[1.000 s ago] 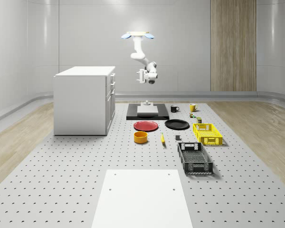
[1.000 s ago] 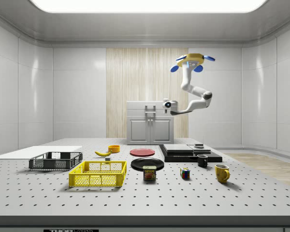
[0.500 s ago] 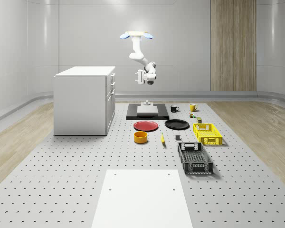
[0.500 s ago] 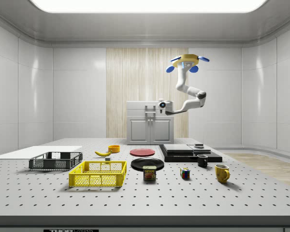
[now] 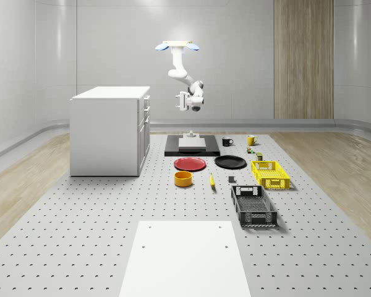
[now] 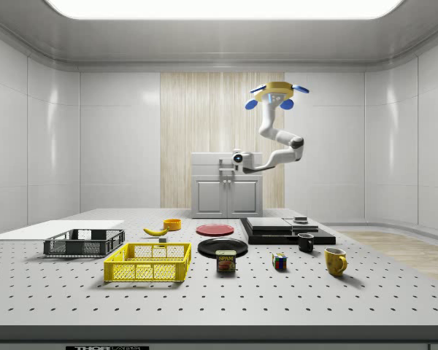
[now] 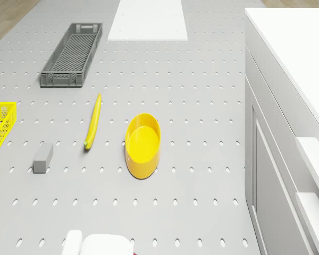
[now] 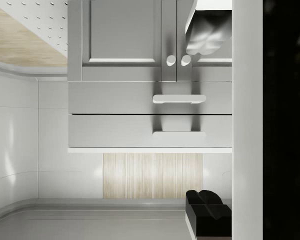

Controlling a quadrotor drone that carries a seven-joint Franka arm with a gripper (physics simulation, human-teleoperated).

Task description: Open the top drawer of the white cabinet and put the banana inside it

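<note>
Jaws: cannot tell; gripper (image 5: pixel 183 103) faces white cabinet (image 5: pixel 108 130), drawers shut, drone (image 5: pixel 176 45) hovering above black platform (image 5: pixel 191 146). Grey perforated table (image 5: pixel 80 210), pale walls, wood panel (image 5: pixel 303 59). Left to right: orange bowl (image 5: pixel 183 179), banana (image 5: pixel 211 180) on table, black crate (image 5: pixel 253 205), yellow basket (image 5: pixel 269 174). Can (image 6: pixel 225 261) reads SPAM.

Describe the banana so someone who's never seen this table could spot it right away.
Start at the white cabinet, then look along the table to the yellow bowl in front of the red plate. The banana lies beside that bowl, toward the grey crate: the slim, curved yellow piece.
</note>
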